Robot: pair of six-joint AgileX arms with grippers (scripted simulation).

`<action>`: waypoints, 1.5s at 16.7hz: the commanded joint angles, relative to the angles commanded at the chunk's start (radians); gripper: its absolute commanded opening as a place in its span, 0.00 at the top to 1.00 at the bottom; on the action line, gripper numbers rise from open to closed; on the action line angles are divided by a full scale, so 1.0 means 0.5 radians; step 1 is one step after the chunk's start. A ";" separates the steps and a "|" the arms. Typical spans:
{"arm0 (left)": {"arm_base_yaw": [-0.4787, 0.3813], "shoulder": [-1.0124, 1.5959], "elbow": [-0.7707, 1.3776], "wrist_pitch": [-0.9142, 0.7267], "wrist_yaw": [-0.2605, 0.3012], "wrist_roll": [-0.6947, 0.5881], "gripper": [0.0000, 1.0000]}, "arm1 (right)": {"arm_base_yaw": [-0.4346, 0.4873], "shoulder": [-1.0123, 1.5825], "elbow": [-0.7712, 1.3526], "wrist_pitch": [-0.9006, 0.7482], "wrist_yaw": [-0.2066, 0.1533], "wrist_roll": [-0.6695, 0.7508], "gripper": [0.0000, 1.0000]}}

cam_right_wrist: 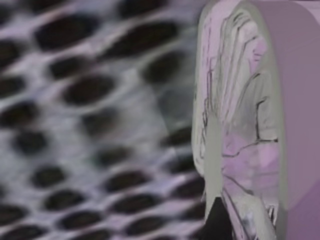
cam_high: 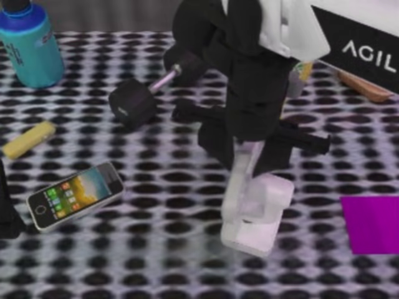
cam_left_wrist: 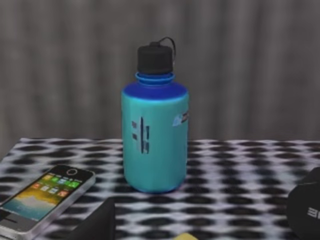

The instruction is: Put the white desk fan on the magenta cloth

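Note:
The white desk fan point(cam_high: 254, 208) stands in the middle of the table, its thin round head reaching up into my right gripper point(cam_high: 249, 156), which is shut on the head from above. In the right wrist view the fan's head point(cam_right_wrist: 245, 125) fills the right side of the frame close up, with one dark fingertip point(cam_right_wrist: 218, 222) against it. A faint shadow lies under the fan's blocky base. The magenta cloth point(cam_high: 373, 223) lies flat at the table's right edge, apart from the fan. My left gripper point(cam_high: 7, 212) stays parked at the far left edge, open, one finger point(cam_left_wrist: 97, 222) showing.
A teal bottle point(cam_high: 30, 43) point(cam_left_wrist: 155, 135) stands at the back left. A black dumbbell point(cam_high: 134, 103) lies behind the fan, a smartphone point(cam_high: 76, 195) and a yellow bar point(cam_high: 28, 140) at the left. An orange-brown tray point(cam_high: 368, 87) lies at the back right.

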State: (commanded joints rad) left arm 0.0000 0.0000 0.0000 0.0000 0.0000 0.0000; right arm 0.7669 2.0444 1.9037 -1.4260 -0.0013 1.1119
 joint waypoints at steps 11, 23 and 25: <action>0.000 0.000 0.000 0.000 0.000 0.000 0.00 | -0.322 -0.232 -0.362 -0.208 -0.128 -1.523 1.00; 0.000 0.000 0.000 0.000 0.000 0.000 0.00 | -0.927 -0.752 -0.912 -0.085 -0.076 -4.222 1.00; 0.000 0.000 0.000 0.000 0.000 0.000 0.00 | -1.008 -0.828 -0.977 -0.031 -0.051 -4.548 1.00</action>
State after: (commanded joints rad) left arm 0.0000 0.0000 0.0000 0.0000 0.0000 0.0000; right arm 0.2628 1.6304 1.4151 -1.4413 -0.0268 -1.1619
